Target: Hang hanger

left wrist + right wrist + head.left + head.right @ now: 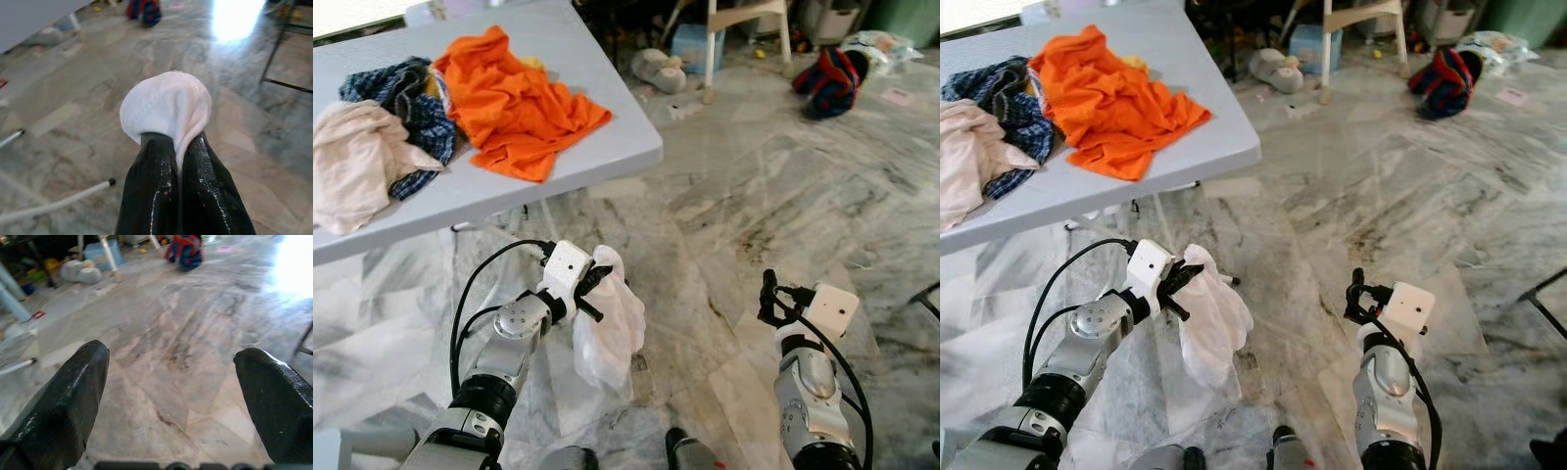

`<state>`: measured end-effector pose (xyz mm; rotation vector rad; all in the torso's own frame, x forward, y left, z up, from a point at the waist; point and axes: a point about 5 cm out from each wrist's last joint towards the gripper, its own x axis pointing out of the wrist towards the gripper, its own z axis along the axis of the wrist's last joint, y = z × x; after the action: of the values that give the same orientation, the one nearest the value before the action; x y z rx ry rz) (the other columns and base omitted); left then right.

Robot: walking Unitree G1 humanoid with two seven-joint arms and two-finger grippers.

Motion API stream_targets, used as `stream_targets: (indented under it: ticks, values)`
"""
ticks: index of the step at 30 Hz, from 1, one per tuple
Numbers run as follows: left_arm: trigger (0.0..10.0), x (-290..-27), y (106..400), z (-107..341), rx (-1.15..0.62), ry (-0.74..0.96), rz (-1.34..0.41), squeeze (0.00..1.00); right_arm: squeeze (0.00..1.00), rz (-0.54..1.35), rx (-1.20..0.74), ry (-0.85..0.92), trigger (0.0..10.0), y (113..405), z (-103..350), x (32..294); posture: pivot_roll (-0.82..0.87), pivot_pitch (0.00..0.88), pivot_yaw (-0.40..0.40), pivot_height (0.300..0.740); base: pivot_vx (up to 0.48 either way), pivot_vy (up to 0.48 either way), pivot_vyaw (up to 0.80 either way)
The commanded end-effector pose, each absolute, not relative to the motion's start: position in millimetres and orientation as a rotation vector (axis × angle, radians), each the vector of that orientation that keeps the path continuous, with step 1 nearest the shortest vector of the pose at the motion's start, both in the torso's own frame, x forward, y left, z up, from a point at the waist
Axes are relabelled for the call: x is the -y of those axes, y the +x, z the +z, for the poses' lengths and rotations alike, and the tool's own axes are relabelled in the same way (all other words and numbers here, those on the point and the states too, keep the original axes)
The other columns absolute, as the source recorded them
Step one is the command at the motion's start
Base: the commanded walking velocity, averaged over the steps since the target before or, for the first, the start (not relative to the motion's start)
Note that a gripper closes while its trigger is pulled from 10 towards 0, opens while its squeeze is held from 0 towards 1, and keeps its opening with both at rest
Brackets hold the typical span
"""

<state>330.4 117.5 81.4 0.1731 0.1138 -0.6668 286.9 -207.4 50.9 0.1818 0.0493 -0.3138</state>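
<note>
On the grey tabletop (607,147) at the left lie a beige cloth (352,162), a blue checked shirt (406,98) and an orange shirt (514,108). In front of the tabletop edge, the left claw (592,284) is closed on a white cloth (607,333), which hangs down above the marble floor (773,196). No hanger can be made out. At the right, the right claw (769,299) is wide open and holds nothing.

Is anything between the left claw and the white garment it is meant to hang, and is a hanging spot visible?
Nothing is between them: the left claw is shut on the white garment, which hangs above the floor. No hanger can be made out, but part of a black metal frame is visible at the right.
</note>
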Motion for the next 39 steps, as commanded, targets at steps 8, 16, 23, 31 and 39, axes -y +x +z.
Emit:
stream_targets:
  ticks: [8,16,23,31,39]
  values:
    - [10.0,-120.7,331.8,85.9,-0.125,0.201,-0.716,0.00,0.00,-0.342,-0.061,0.195,10.0,278.0,48.0,209.1,-0.07,0.225,0.087,0.740,0.000,0.313,-0.80]
    - [10.0,-120.5,329.9,84.0,-0.141,0.199,-0.729,0.00,0.00,-0.354,-0.064,0.203,10.0,273.7,46.7,207.1,-0.07,0.230,0.099,0.740,0.000,0.325,-0.80]
    - [10.0,-116.9,327.8,81.9,-0.142,0.188,-0.729,0.00,0.00,-0.349,-0.058,0.198,10.0,276.6,50.8,209.8,-0.07,0.230,0.075,0.740,0.000,0.324,-0.79]
    - [10.0,-113.7,320.3,73.8,-0.147,0.150,-0.698,0.00,0.00,-0.314,-0.067,0.172,10.0,278.8,54.2,211.6,-0.07,0.238,0.020,0.740,0.000,0.328,-0.45]
    - [10.0,-112.0,312.8,66.6,-0.131,0.063,-0.641,0.00,0.00,-0.278,-0.068,0.129,10.0,280.5,60.6,209.4,-0.08,0.254,-0.050,0.740,0.000,0.032,0.00]
